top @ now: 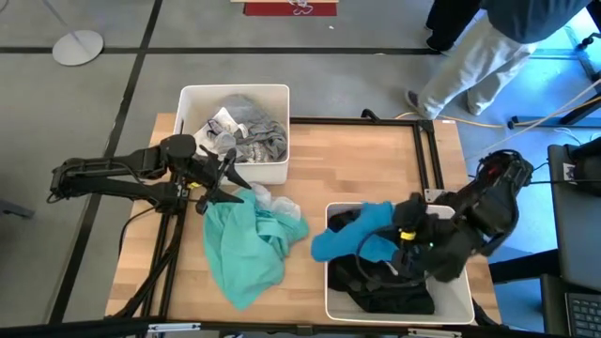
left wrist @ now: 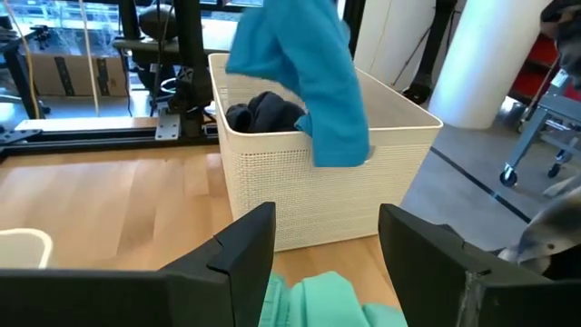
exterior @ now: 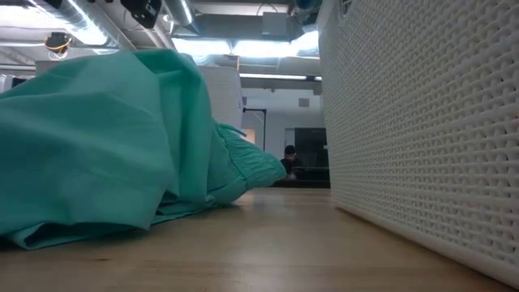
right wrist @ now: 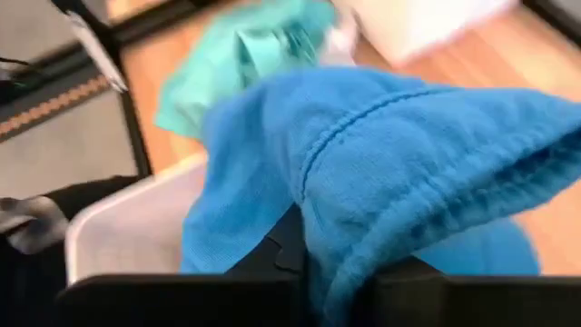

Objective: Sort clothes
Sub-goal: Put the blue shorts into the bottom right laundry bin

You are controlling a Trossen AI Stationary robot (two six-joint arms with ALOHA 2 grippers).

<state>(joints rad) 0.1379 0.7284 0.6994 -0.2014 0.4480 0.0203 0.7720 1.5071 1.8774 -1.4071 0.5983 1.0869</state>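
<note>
- Clothes are lying in three places: a mint green garment (top: 246,246) is spreading in a heap on the wooden table (top: 357,164), between the two white bins.
- White and grey garments (top: 246,133) are sitting bunched inside the far left bin (top: 192,103).
- Black garments (top: 376,286) are filling the near right bin (top: 333,300), and a teal garment (top: 362,233) is draping over that bin's left wall.
- Right gripper (top: 406,237) is hanging over the near right bin, its fingers pinching together on the teal garment, which is bunching up around them in the right wrist view.
- Left gripper (top: 225,178) is hovering just beside the far left bin, at the far edge of the mint green garment; its fingers (left wrist: 241,250) are standing apart with nothing between them, the mint fabric lying just below.
- A person (top: 479,47) is standing on the floor beyond the table's far right corner.
</note>
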